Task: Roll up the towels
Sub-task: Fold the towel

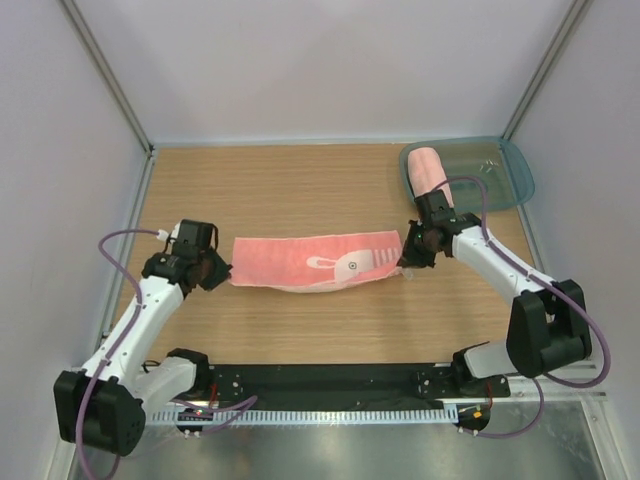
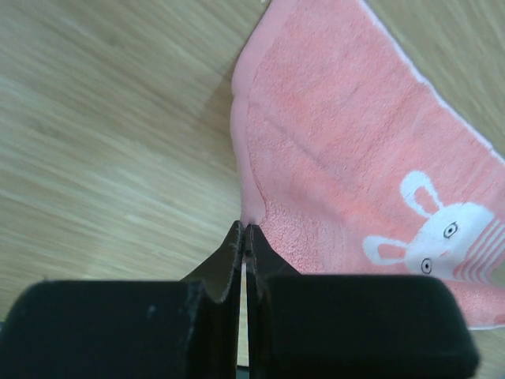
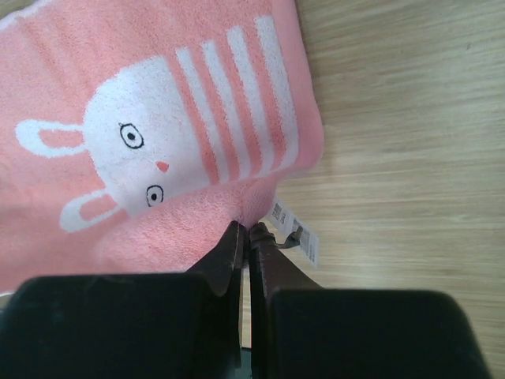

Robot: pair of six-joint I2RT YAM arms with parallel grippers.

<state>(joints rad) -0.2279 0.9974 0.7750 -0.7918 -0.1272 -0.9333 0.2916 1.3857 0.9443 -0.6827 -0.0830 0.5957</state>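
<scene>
While stretched lengthwise across the middle of the table (image 1: pixel 300 190), its near edge lifted off the wood, held at both short ends: striped towel (image 1: pixel 315 262), salmon pink, with a white rabbit (image 3: pixel 130 150) and white bars toward its right end.

At the left end, left gripper (image 1: pixel 226 274): jaws clenched on the near corner of the cloth, pinching the hem right at the tips, as the left wrist view shows.

At the right end, right gripper (image 1: pixel 405 262): jaws clamped tight on the near edge of the same cloth, just beside a small white label (image 3: pixel 293 233) that sticks out onto the wood.

Farther back on the right, rolled towel (image 1: pixel 428 168): plain pink, wound into a cylinder, lying in the left part of a teal tray (image 1: pixel 518 178), close behind the right arm's wrist and well apart from the held cloth.
</scene>
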